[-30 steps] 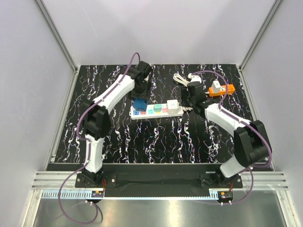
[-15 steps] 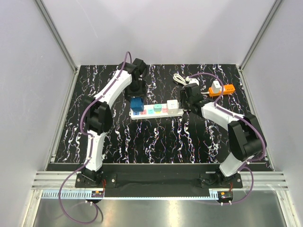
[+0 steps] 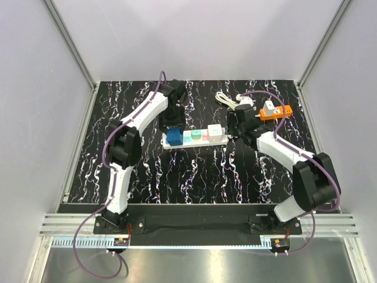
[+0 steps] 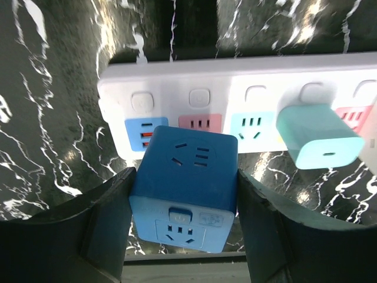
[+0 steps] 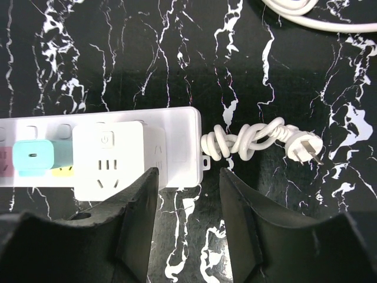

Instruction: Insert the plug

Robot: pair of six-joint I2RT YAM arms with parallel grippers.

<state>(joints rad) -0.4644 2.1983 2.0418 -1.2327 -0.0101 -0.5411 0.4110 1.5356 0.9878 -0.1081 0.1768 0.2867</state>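
My left gripper (image 4: 185, 180) is shut on a blue cube plug (image 4: 185, 183), one finger pressed to each side. The cube (image 3: 174, 136) stands over the left end of the white power strip (image 3: 200, 141), partly covering its blue socket section (image 4: 141, 130); its prongs are hidden. My right gripper (image 5: 188, 177) is open with only bare table between its fingers, just short of the strip's right end (image 5: 179, 141). In the top view the right gripper (image 3: 234, 131) sits beside that end.
A teal plug (image 4: 318, 135) and a white cube adapter (image 5: 109, 159) stand in the strip. The strip's knotted white cord and plug (image 5: 259, 141) lie to its right. An orange strip (image 3: 277, 112) carrying a white plug and a coiled white cord (image 3: 227, 99) lie at the back right.
The left gripper has turned and brought the blue cube toward the near side, onto the strip's left end. The right gripper's fingers have spread a little wider beside the right end.
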